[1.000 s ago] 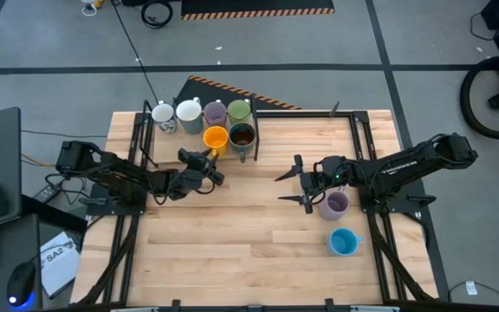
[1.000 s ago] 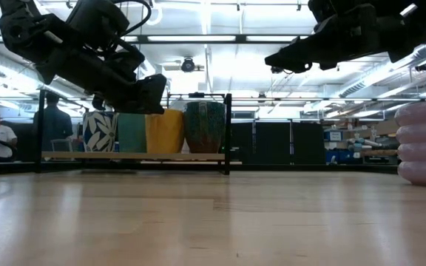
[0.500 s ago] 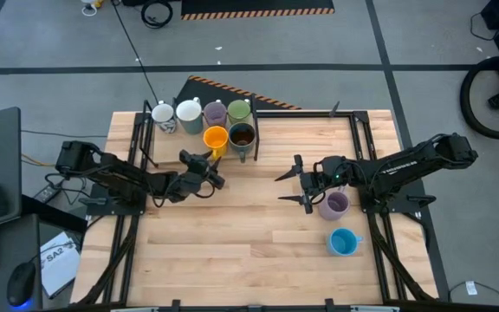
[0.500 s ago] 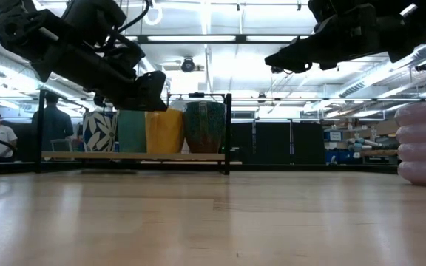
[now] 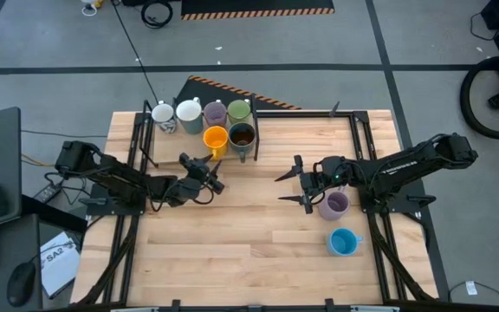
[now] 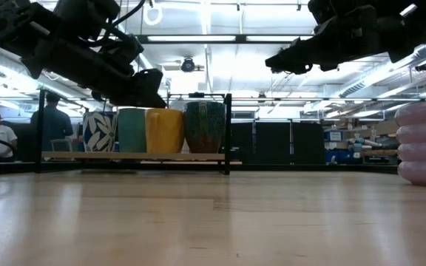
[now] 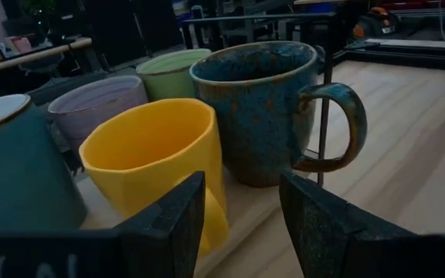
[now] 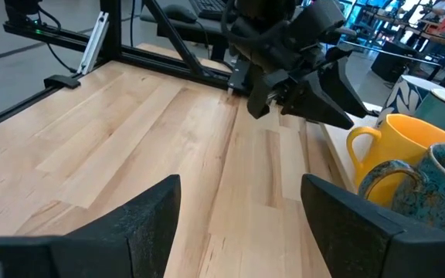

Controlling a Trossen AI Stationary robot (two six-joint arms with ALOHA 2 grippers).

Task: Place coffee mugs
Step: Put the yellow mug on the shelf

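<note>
From the high view, six mugs are seen grouped on a low rack (image 5: 150, 143) at the far side of the wooden surface (image 5: 232, 243): a patterned white mug (image 5: 163, 117), a white mug (image 5: 188, 112), a lilac mug (image 5: 215, 113) and a green mug (image 5: 239, 110) in the back row, with an orange mug (image 5: 216, 138) and a dark brown mug (image 5: 243, 136) in front. The left gripper (image 5: 212, 174) is held just short of the orange mug, and nothing is seen between its fingers. The right gripper (image 5: 291, 184) is held spread above bare wood, empty, beside a second lilac mug (image 5: 333, 204); a blue mug (image 5: 343, 242) stands a little nearer the front edge.

In the low view, the grouped mugs are seen in a line on the rack, the left gripper (image 6: 150, 87) is raised in front of them, and the right gripper (image 6: 276, 60) is held high.

In the left wrist view, the fingers (image 7: 172, 224) are shown apart and empty, with the orange mug (image 7: 149, 158) directly ahead and the dark mug (image 7: 261, 108) beside it, handle turned outward.

In the right wrist view, the fingers (image 8: 153, 212) are shown wide and empty, and the left gripper (image 8: 315, 89) is seen across the surface.

The placing of the orange mug is judged complete, two mugs being left. Next, the right gripper is judged to need lowering onto the near lilac mug and closing on its rim or handle.
</note>
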